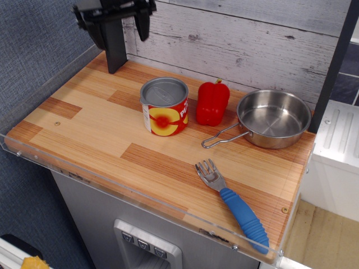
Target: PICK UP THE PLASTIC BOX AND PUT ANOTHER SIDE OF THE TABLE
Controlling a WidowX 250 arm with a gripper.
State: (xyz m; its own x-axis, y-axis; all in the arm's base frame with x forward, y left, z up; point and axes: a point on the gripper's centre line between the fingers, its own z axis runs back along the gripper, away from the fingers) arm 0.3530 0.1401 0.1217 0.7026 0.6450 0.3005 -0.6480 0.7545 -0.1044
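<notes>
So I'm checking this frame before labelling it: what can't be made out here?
- Pincer: cut off by the top edge of the only view; the arm above is out of frame, but the pincer is plainly open.
- Plastic box: label lettering runs round the side, only partly readable; far side hidden.
- Red bell pepper: its back is hidden by itself.
- Table: the back left corner is covered by the dark post.

Whitewashed plank wall (252, 42) runs along the bench's back edge, knots and grain visible. Blue-grey textured panel (33, 50) lines the left edge. Grey cabinet front (106, 224) sits below the front edge, with a switch plate (147, 244). White ribbed unit (339, 143) beyond the right edge; pale wood floor (325, 235) beneath. Even, soft lighting.
</notes>
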